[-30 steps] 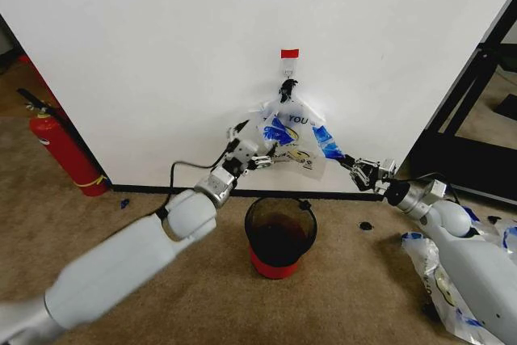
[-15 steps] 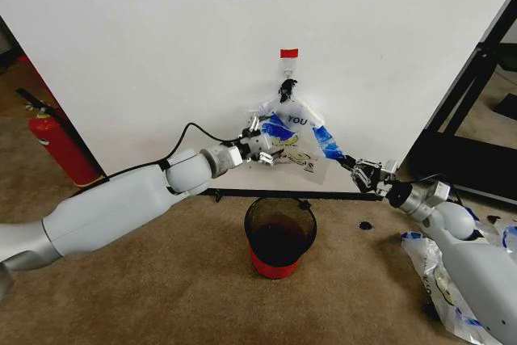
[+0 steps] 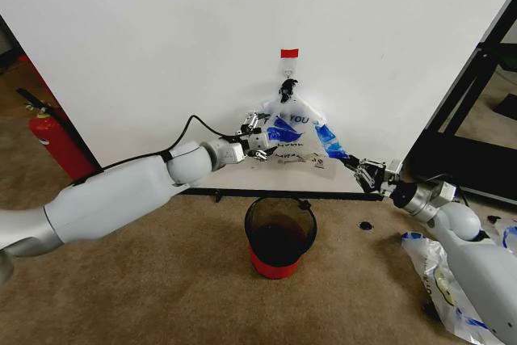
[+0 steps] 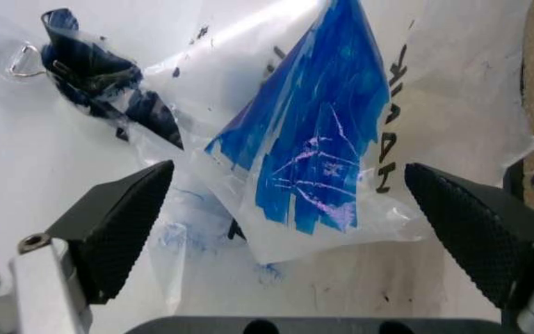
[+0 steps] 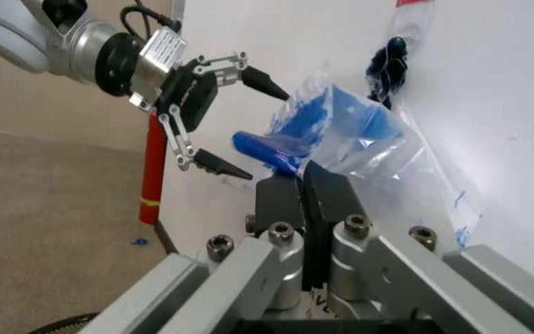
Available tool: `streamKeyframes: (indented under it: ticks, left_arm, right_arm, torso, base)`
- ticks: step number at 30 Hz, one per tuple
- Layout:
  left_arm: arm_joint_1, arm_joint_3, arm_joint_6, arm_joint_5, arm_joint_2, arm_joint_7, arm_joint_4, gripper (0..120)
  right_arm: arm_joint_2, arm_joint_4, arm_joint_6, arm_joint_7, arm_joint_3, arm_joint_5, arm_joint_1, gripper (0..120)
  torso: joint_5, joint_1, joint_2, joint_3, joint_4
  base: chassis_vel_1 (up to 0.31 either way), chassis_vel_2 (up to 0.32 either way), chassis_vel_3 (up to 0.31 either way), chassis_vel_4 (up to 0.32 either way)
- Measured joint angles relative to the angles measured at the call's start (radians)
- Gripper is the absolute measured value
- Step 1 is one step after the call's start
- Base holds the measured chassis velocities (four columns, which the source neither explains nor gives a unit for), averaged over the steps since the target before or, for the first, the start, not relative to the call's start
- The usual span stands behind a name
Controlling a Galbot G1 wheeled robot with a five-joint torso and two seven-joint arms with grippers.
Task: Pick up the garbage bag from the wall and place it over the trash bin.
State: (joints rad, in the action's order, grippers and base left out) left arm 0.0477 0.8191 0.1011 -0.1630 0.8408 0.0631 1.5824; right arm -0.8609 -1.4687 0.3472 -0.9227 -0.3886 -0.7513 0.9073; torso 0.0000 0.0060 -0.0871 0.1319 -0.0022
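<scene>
- Garbage bag [image 3: 292, 136] hangs on the white wall [image 3: 161, 46] from a small hook [image 3: 287, 85] under a red tape tab [image 3: 289, 53], handles bunched at the hook, body fanned out to both sides.
- Left gripper [image 3: 257, 140] is at the bag's left blue handle patch; fingers [image 4: 119, 221] spread wide w/ the blue patch sitting between them, nothing pinched yet.
- Right gripper [image 3: 361, 170] is out at the bag's lower right corner; fingers pressed together, clamped on the bag's edge, pulling that side taut.
- Doing it well, IMO: left should close squarely on the blue patch, not just the thin film beside it, which looks likely to slip or tear. Then both lift up and off the hook together, keeping the mouth stretched between the 2 arms.
- Trash bin [image 3: 280, 235] stands on the floor right below the bag, near the wall, wire handle resting at the rim, mouth open upward.
- Floor is brown carpet [image 3: 161, 296].
- Fire extinguisher [image 3: 60, 147] stands well off to the left by the wall's edge; spare bags [image 3: 432, 268] lie at right; black frame [image 3: 472, 119] is farther right.
</scene>
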Motion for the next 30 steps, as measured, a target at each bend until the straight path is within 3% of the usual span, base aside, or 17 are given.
streamKeyframes:
  ticks: [3,15,21,22,28,30]
  left_arm:
    - [0.006,0.007,0.007,0.005,0.001,0.002,0.000,94]
    - [0.011,0.020,0.063,0.009,0.005,0.045,-0.003,47]
    - [0.014,0.016,0.066,0.006,0.005,0.040,0.005,30]
    - [0.014,0.011,0.068,0.004,0.000,0.035,0.015,22]
    - [0.003,-0.011,0.072,-0.007,-0.018,0.016,0.049,1]
    - [-0.010,-0.026,0.081,-0.012,-0.031,0.011,0.078,0]
  right_arm:
    - [-0.001,0.000,0.000,0.000,0.002,0.001,-0.002,0]
    - [0.004,-0.008,-0.001,0.002,0.001,0.002,0.005,0]
    - [0.004,-0.003,-0.001,0.002,0.001,0.002,0.002,0]
    - [0.004,0.000,0.000,0.002,0.002,0.002,0.001,0]
    - [0.004,0.007,0.001,0.002,0.002,0.002,-0.001,0]
    - [0.004,0.009,0.001,0.002,0.002,0.002,-0.002,0]
  torso:
    - [0.0000,0.000,0.000,0.000,0.0000]
    - [0.0000,0.000,0.000,0.000,-0.0001]
    - [0.0000,0.000,0.000,0.000,-0.0001]
    - [0.0000,0.000,0.000,0.000,-0.0001]
    - [0.0000,0.000,0.000,0.000,-0.0001]
    - [-0.0001,0.000,0.000,0.000,-0.0001]
  base:
    - [0.000,0.000,0.000,0.000]
    - [0.000,0.000,0.000,0.000]
    - [0.000,0.000,0.000,0.000]
    - [0.000,0.000,0.000,0.000]
    - [0.000,0.000,0.000,0.000]
    - [0.000,0.000,0.000,0.000]
